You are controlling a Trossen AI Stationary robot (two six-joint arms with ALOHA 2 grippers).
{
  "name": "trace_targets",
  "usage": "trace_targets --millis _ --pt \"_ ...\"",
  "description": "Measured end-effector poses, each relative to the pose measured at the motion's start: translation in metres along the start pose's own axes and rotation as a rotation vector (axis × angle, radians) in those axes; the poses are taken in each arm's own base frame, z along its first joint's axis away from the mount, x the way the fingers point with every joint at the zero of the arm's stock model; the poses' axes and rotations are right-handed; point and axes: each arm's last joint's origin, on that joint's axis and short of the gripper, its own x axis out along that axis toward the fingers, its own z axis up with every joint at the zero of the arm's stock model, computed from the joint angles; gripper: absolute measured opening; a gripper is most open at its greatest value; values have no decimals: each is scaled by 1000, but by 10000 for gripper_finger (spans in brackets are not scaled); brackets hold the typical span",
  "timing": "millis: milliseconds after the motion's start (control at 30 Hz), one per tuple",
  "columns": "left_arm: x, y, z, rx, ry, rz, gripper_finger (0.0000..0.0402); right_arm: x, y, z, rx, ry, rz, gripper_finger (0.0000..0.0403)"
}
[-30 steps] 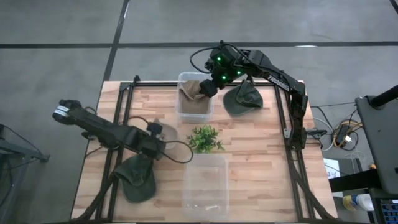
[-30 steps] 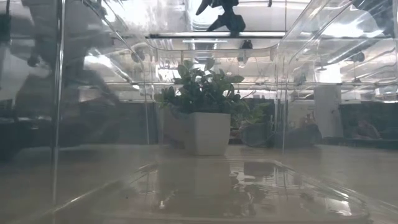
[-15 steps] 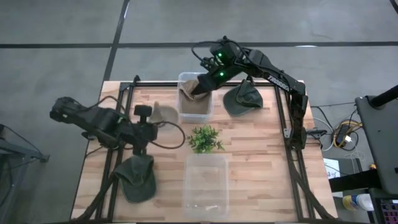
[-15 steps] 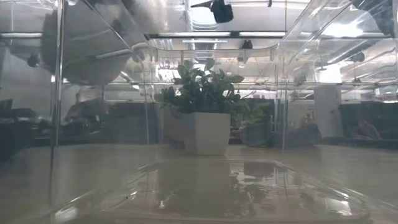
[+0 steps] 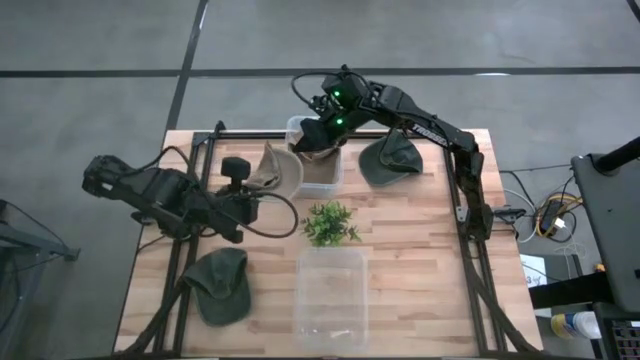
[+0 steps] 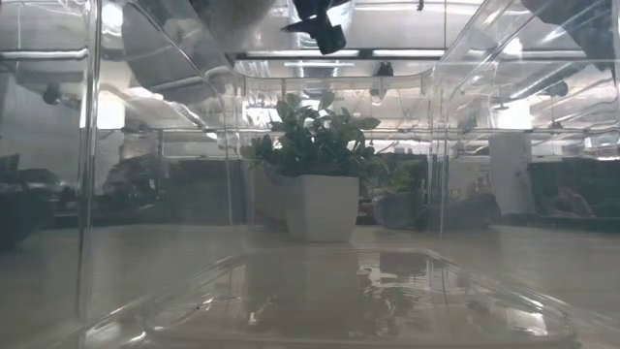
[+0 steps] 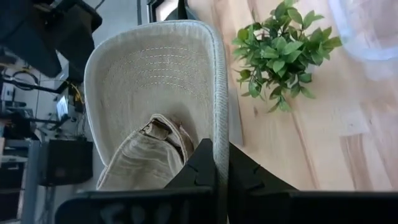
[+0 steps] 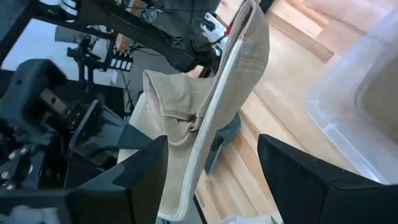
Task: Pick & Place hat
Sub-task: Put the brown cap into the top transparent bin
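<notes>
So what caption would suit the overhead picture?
Left gripper lifts a beige hat toward the open right gripper.

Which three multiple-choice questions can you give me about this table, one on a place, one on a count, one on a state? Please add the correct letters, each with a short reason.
1. Where does the small potted plant stand?
A. between the two clear bins
B. at the table's left edge
C. inside the near bin

2. How many dark green hats lie on the table?
A. one
B. two
C. four

3. What is the left gripper doing?
A. hanging open
B. shut on the beige hat's brim
C. resting inside a bin

Answers:
1 A: the far bin lies behind it, the near bin in front.
2 B: one at the near left, one at the far right.
3 B: its fingers pinch the beige hat off the table.
</notes>
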Motion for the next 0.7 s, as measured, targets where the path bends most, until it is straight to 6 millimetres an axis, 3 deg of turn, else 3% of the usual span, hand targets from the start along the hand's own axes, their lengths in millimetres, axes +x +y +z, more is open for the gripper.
trace_targets --millis 433,567,700 --pt "5 -3 3 24 -6 23 5 13 -2 -8 9 51 2 217" --pt "6 -3 4 42 -10 21 5 25 -7 -14 20 89 -22 184" --pt "5 -3 7 51 -40 18 5 35 -8 -23 19 137 -19 124"
